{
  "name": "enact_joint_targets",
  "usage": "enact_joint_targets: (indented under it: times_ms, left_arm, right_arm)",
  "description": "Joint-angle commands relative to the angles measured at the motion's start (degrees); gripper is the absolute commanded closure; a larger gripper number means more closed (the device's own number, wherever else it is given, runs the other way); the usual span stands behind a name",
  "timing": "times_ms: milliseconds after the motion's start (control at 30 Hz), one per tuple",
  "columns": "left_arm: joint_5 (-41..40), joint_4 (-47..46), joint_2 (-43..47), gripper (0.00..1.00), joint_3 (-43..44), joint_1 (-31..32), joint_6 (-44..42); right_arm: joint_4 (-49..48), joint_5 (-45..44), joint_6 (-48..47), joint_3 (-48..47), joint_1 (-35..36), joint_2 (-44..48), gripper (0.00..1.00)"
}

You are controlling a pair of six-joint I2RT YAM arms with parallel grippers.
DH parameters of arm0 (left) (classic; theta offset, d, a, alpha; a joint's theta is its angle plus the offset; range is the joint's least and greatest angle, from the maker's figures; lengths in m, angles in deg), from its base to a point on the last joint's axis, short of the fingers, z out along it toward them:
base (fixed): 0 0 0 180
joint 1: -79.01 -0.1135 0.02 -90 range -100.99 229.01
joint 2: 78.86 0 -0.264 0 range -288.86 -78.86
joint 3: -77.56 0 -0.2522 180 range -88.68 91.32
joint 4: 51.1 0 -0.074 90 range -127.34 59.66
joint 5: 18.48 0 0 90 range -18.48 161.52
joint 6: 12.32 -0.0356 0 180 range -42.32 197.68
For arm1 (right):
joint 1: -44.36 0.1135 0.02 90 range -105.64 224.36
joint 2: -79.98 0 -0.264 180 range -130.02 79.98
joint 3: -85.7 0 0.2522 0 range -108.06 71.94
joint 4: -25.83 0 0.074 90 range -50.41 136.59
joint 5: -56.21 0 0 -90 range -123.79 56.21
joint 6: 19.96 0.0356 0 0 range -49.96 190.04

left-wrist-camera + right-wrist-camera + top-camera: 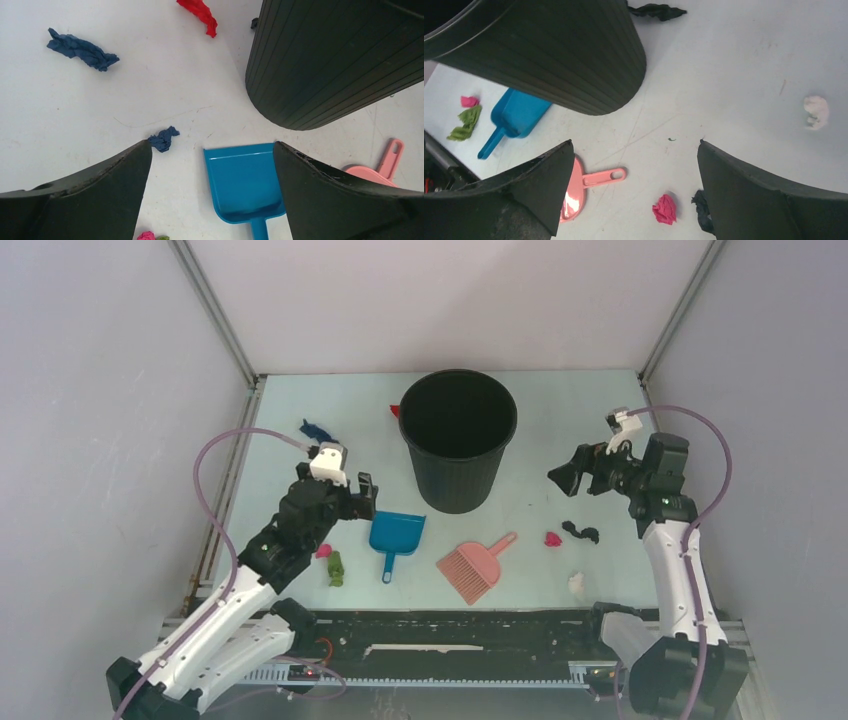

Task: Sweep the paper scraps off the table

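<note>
Paper scraps lie on the mint table point(570, 405): dark blue point(315, 428), red point(394, 411), magenta point(323, 551) and green point(336, 568) on the left; magenta point(551, 538), black point(580, 532) and white point(577, 583) on the right. My left gripper point(362, 495) is open and empty above the table, left of the blue dustpan point(397, 533). Its wrist view shows a small dark blue scrap point(163, 139) by the left fingertip and the dustpan point(245, 182) between the fingers. My right gripper point(562, 475) is open and empty, above the magenta scrap point(665, 208) and black scrap point(700, 205).
A tall black bin point(458, 440) stands mid-table between the arms. The pink hand brush point(470, 570) lies in front of it, right of the dustpan. Grey walls and aluminium frame edges close in the table's left, right and back.
</note>
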Motion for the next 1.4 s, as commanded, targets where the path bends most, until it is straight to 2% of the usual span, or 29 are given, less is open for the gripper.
enact_joint_targets:
  times_ms: [0, 100, 233, 333, 400, 567, 667, 867, 1000, 1133, 1367]
  left_arm:
    - [-0.73, -2.24, 0.71, 0.01, 0.53, 0.08, 0.87]
    - [1.23, -0.48, -2.43, 0.03, 2.08, 0.08, 1.59]
    - [9.27, 2.74, -7.29, 0.15, 4.52, 0.68, 2.29]
    - [14.77, 2.66, -9.57, 0.2, 4.9, 4.52, 0.26]
    - [15.71, 2.19, -10.87, 0.21, 4.84, 8.59, -1.74]
    - [16.97, 4.95, -18.16, 0.33, 8.13, 15.73, -4.62]
    - [15.55, 5.88, -22.59, 0.36, 10.48, 19.19, -4.38]
    - [9.42, 1.43, -30.44, 0.41, 12.2, 26.06, 0.2]
    - [8.42, -0.26, -36.67, 0.45, 13.63, 27.32, 3.89]
    - [6.21, 0.72, -45.1, 0.46, 17.19, 29.32, 2.88]
    - [7.33, -1.33, -51.49, 0.54, 18.53, 29.6, 2.59]
  right_arm:
    - [2.54, 13.74, -7.82, 0.64, -2.45, 0.32, 0.0]
    - [3.97, 14.61, -11.76, 1.21, -1.88, -0.21, 0.0]
    - [5.07, 8.15, -16.47, 1.21, 4.09, -1.07, 0.01]
    - [5.83, 3.53, -20.41, 1.3, 11.49, -2.34, 0.11]
    - [6.35, 1.27, -23.04, 1.3, 14.83, -3.22, 0.17]
    - [8.03, 1.72, -26.06, 1.3, 17.47, -4.54, 0.3]
    - [8.37, 2.17, -26.57, 1.3, 17.75, -4.61, 0.34]
    - [8.4, 1.04, -26.88, 1.3, 18.1, -4.35, 0.34]
    - [8.43, 0.82, -26.81, 1.3, 18.08, -4.03, 0.31]
    - [8.36, 0.39, -26.98, 1.3, 18.11, -4.29, 0.28]
    - [8.98, 0.82, -27.7, 1.31, 18.51, -3.65, 0.28]
